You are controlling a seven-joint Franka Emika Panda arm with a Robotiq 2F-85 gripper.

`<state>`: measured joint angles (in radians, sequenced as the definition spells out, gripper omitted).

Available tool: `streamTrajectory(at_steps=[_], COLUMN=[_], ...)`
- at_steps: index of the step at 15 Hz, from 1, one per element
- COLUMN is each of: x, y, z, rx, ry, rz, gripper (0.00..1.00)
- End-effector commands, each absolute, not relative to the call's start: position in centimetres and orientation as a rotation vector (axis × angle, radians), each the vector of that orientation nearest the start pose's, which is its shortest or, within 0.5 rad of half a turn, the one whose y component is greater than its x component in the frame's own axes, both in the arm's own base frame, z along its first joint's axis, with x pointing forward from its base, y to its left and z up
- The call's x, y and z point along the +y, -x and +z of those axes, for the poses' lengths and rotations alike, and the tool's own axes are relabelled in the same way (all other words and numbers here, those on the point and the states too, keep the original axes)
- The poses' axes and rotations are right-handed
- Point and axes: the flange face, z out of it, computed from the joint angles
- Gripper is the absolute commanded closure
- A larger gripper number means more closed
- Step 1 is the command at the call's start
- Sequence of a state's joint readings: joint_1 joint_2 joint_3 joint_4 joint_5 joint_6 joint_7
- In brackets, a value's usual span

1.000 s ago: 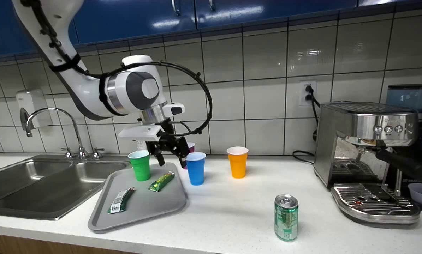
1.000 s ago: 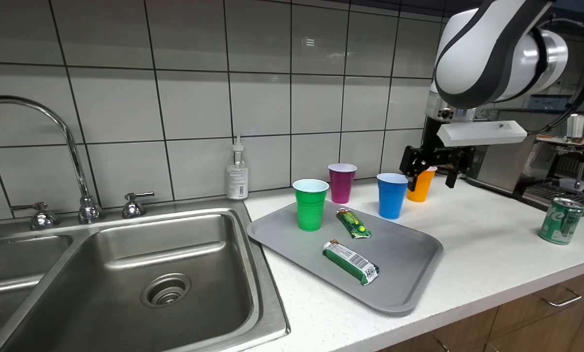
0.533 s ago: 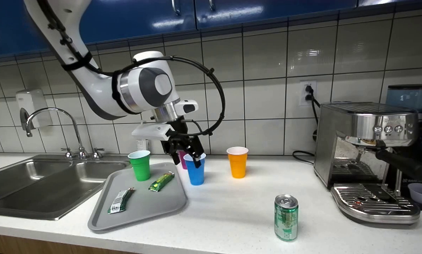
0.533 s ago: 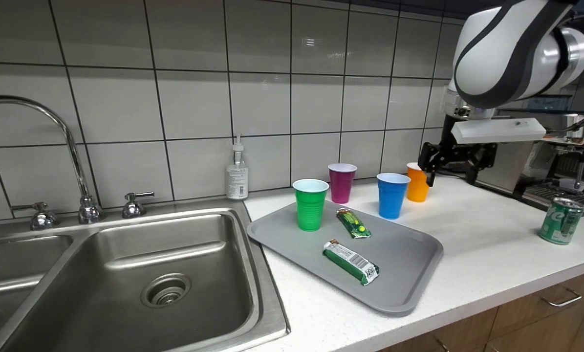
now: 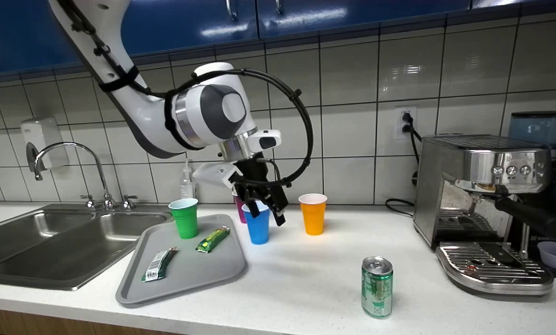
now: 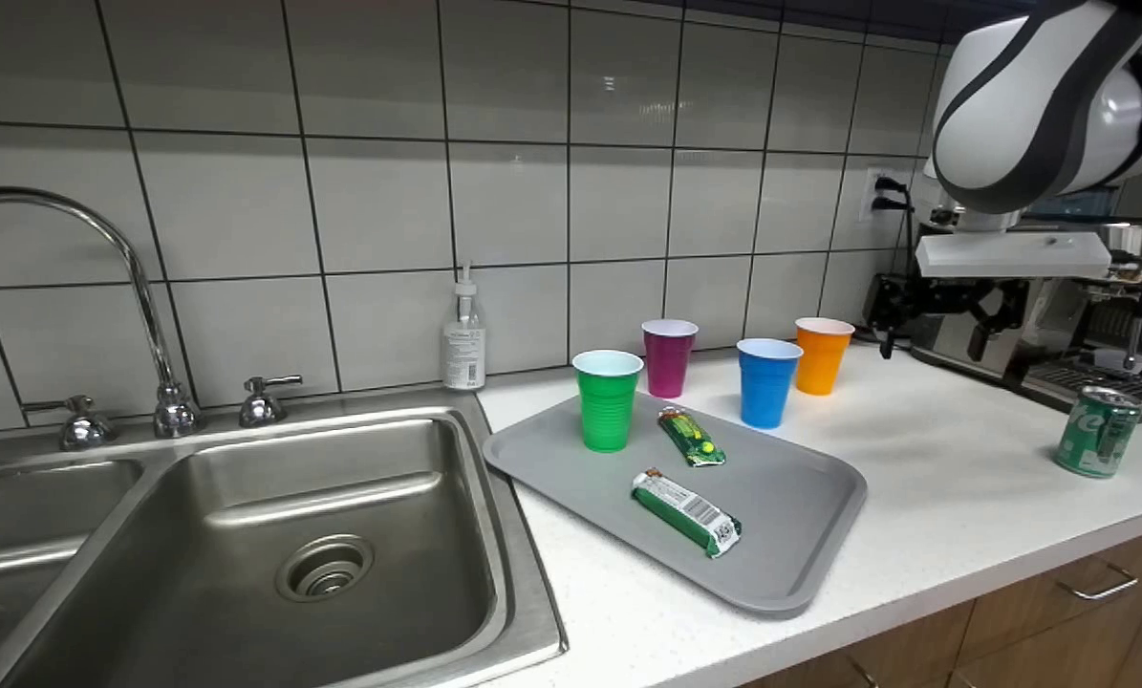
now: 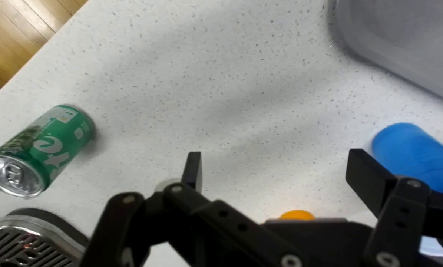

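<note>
- In an exterior view, the blue plastic cup point(image 5: 258, 233) is standing upright on the white desk point(image 5: 305, 288), mouth facing up and long axis running vertically, just beside the gray tray point(image 5: 198, 274).
- The orange plastic cup point(image 5: 313, 217) is standing the same way nearby, pale-rimmed and tapering toward its base.
- The black end effector point(image 5: 268, 217) is hovering above the desk, overlapping the blue plastic cup from this angle, its jaws standing apart.
- The espresso machine point(image 5: 473, 163) is showing a boxy, polished metal shell.
- In an exterior view, the ribbed green plastic cup point(image 6: 608, 411) is standing on the tray, and two glossy wrapped bars point(image 6: 686, 513) are lying flat there, long axes running roughly parallel.
- The cylindrical metal soda can point(image 6: 1096, 435) is standing upright, well apart from the tray.
- The end effector is hanging apart from the cups here.
- In the wrist view, the blue plastic cup is showing just beyond a fingertip, its base pointing toward the upper left; the end effector is mostly hiding the orange plastic cup.
- The fingers point(image 7: 193, 170) are standing wide apart, gripping nothing, with finely speckled desk showing between them.
</note>
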<state>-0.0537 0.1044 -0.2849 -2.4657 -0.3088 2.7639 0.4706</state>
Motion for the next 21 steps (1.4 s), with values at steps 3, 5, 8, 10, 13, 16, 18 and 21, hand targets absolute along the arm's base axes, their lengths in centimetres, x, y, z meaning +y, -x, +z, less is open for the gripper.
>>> streamTrajectory(at_steps=[3, 5, 8, 10, 13, 16, 18, 21], x=[-20.1, -21.7, -23.9, -25.4, -27.6, -29.6, -30.8, -32.5], y=[-46.0, -45.3, -44.3, -43.6, -42.4, -41.3, -40.7, -40.2], z=[28.3, 28.3, 28.4, 28.3, 28.0, 27.6, 27.2, 26.4], rx=[1.117, 1.201, 1.320, 1.393, 1.498, 1.595, 1.650, 1.722], ry=[3.116, 3.086, 3.037, 3.009, 2.960, 2.918, 2.891, 2.852], rz=[-0.353, -0.351, -0.354, -0.350, -0.345, -0.331, -0.321, -0.307], gripper=[0.00, 0.00, 0.00, 0.00, 0.00, 0.00, 0.00, 0.00])
